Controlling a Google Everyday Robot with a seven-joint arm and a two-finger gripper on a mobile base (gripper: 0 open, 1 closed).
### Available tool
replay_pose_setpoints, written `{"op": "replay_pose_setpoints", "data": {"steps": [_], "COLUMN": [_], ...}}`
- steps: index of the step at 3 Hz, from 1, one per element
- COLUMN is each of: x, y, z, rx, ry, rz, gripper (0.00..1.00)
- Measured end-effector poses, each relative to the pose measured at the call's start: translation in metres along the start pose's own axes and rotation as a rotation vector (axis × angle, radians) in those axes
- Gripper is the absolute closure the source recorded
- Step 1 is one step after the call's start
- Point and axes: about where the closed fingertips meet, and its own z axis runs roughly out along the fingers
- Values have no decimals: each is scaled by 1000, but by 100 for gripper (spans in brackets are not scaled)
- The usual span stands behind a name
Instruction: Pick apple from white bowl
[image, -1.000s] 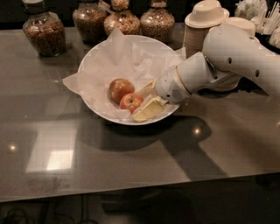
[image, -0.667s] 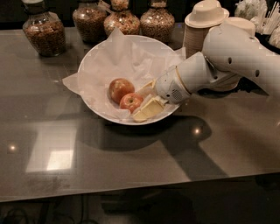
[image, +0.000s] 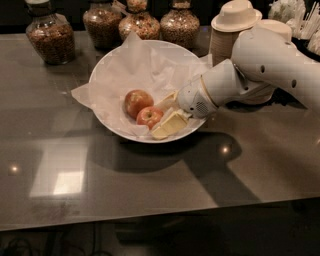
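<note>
The white bowl (image: 115, 75), lined with crumpled white paper, stands at the table's middle back. Two apples lie in it. The brighter red apple (image: 149, 116) is nearer the front. A duller brownish-red apple (image: 137, 101) touches it at the back left. My gripper (image: 159, 119) reaches into the bowl from the right, low over the paper. Its cream fingers (image: 169, 125) stand apart, one behind and one in front of the red apple's right side. The apple rests on the paper at the fingertips.
Several glass jars of grains (image: 50, 35) line the table's back edge. Stacked beige disposable bowls (image: 235, 22) and a holder of white utensils (image: 295, 12) stand at the back right, behind my arm. The grey table (image: 150, 190) reaches to the front edge.
</note>
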Motion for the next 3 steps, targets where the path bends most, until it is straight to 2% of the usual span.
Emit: {"op": "replay_pose_setpoints", "data": {"steps": [1, 2, 3], "x": [-38, -77, -99], "y": [2, 6, 8], "z": [-15, -38, -58], "rx": [-6, -8, 0], "ry": [-75, -186, -276], "rz": [-69, -119, -137], "gripper": [100, 100, 100]}}
